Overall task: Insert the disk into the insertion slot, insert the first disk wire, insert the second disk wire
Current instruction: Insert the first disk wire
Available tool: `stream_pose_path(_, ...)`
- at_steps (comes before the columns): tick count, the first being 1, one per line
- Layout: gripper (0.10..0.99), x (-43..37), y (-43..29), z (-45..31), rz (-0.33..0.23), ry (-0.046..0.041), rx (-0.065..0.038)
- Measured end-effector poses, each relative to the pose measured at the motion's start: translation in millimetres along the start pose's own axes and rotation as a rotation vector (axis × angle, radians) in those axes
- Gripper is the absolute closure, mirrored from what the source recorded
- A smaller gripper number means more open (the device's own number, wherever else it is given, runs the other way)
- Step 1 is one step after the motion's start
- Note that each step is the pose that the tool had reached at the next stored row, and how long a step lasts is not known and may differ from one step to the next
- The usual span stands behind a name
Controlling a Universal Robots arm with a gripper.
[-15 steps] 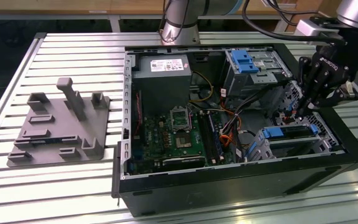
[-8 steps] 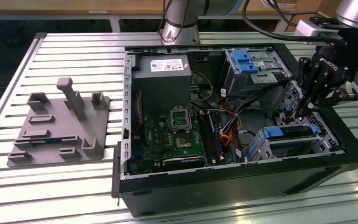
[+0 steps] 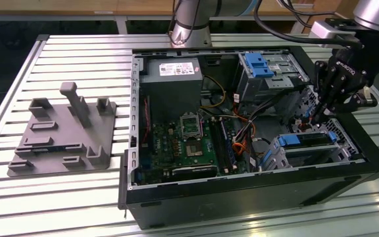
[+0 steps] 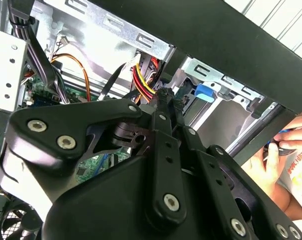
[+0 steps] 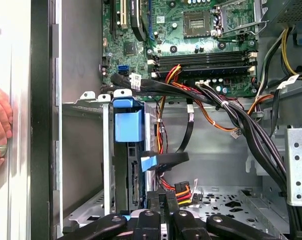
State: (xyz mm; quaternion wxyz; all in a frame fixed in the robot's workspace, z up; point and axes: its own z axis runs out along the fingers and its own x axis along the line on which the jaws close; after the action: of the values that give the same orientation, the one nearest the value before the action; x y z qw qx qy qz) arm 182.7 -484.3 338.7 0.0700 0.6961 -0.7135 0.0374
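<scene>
Slatted bench [image 3: 77,197] is carrying the open case [image 3: 242,197]: disk [image 5: 127,125] is sitting in insertion slot [image 5: 83,105], gripper [image 5: 165,196], fingers closed, is holding the power plug [image 5: 183,190], wires seemingly pending.

1. Slatted metal table [image 3: 64,207], carrying everything listed below.
2. Black computer case [image 3: 242,197], lying on its side on the table with its interior facing up.
3. Grey power supply [image 3: 171,86], sitting in the case's far corner toward the exterior view's left.
4. Green motherboard [image 3: 183,148], lying flat beside the power supply, with its processor socket [image 5: 198,17] and memory slots [image 5: 203,60] showing in the first wrist view.
5. Taller metal cage [image 3: 275,81], standing at the far wall and wearing a blue latch [image 3: 258,64].
6. Black cable bundle [image 5: 250,130], running across the case, with red, yellow and orange wires [image 4: 141,80] trailing alongside.
7. Grey fixture plate [image 3: 61,136] with upright posts, resting close beside the case toward the exterior view's left.
</scene>
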Motion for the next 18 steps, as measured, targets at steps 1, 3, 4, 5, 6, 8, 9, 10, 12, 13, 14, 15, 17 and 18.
stream_pose_path(1,0.922,0.0,0.2,0.0,0.0,0.0,0.0)
stream_pose_path(3,0.922,0.0,0.5,0.0,0.0,-0.0001,0.0)
stream_pose_path(4,0.922,0.0,0.6,0.0,0.0,0.0,0.0)
stream_pose_path(5,0.922,0.0,0.7,0.0,0.0,0.0,0.0)
stream_pose_path(6,0.922,-0.1,1.2,0.0,-0.001,0.0,0.001)
stream_pose_path(8,0.922,-0.1,2.3,0.1,-0.007,0.0003,0.003)
stream_pose_path(9,0.922,0.0,2.8,0.2,-0.011,0.0004,0.004)
stream_pose_path(10,0.922,0.0,3.3,0.2,-0.017,0.0006,0.005)
stream_pose_path(12,0.922,0.0,4.2,0.2,-0.029,0.0011,0.007)
stream_pose_path(13,0.922,0.1,4.7,0.3,-0.035,0.0014,0.009)
stream_pose_path(14,0.922,0.2,5.4,0.3,-0.04,0.0016,0.01)
stream_pose_path(15,0.922,0.6,6.4,0.4,-0.044,0.0018,0.01)
stream_pose_path(17,0.922,1.7,8.0,0.6,-0.049,0.0021,0.012)
stream_pose_path(18,0.922,2.6,8.4,0.8,-0.051,0.0022,0.012)
